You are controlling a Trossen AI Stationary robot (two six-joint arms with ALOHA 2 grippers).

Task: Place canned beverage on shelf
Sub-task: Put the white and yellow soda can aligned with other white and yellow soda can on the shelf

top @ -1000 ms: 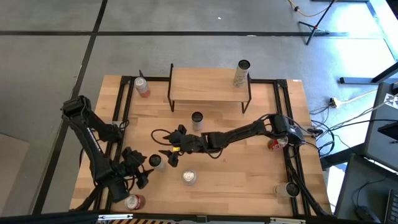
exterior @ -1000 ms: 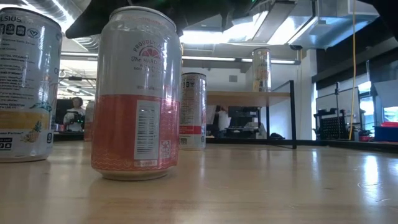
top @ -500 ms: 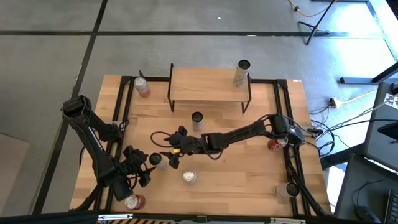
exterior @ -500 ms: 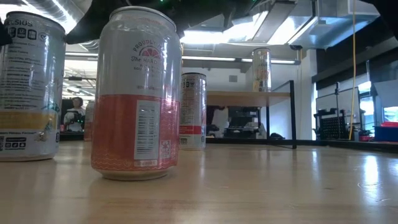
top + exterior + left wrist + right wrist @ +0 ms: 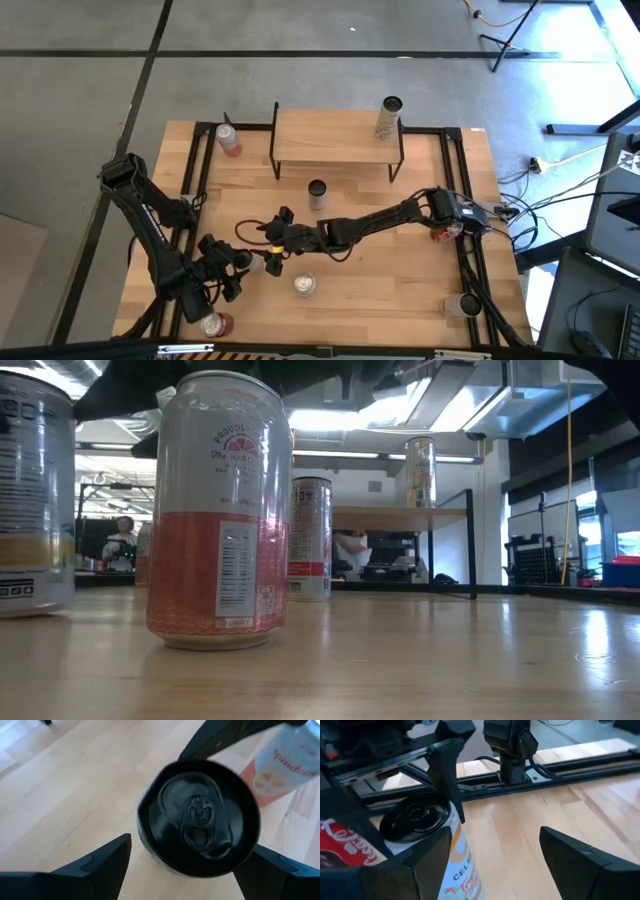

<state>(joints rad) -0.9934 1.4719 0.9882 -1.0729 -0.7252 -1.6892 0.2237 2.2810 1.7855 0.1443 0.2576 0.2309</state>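
Since a second ago the right gripper (image 5: 268, 240) has slid further left across the large light wooden tabletop (image 5: 400, 270), closing on the silver Celsius can with a dark lid (image 5: 257, 261), and the left gripper (image 5: 243, 262) has reached that can too. The low shelf with a pale wooden board on black legs (image 5: 335, 137) carries one tall can (image 5: 389, 117). The left gripper's fingers (image 5: 95, 865) are spread either side of the can, not clamped. The right gripper's fingers are parted beside it.
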